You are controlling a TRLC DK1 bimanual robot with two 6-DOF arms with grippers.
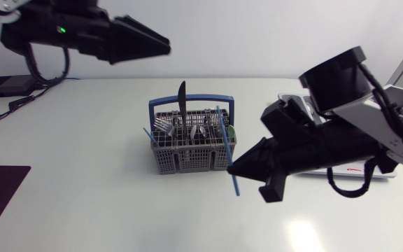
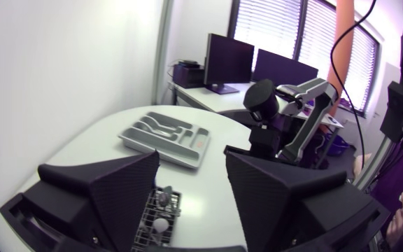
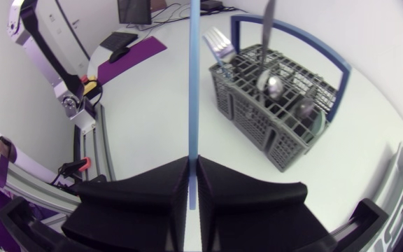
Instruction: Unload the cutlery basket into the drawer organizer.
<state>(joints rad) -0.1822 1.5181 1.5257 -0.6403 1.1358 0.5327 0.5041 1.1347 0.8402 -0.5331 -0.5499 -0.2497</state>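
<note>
White tabletop: right gripper (image 1: pixel 234 168) fingers clamped on a thin blue utensil (image 1: pixel 227 148) (kind unclear), centre frame, beside the grey basket (image 1: pixel 187 159). Left gripper (image 1: pixel 165 43), fingers apart, hangs upper left. Drawer organizer (image 2: pixel 165 136) lies apart.

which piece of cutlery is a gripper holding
The blue-handled utensil shut in the right gripper; the black knife, the spoons and the other blue handle stand in the basket.
</note>
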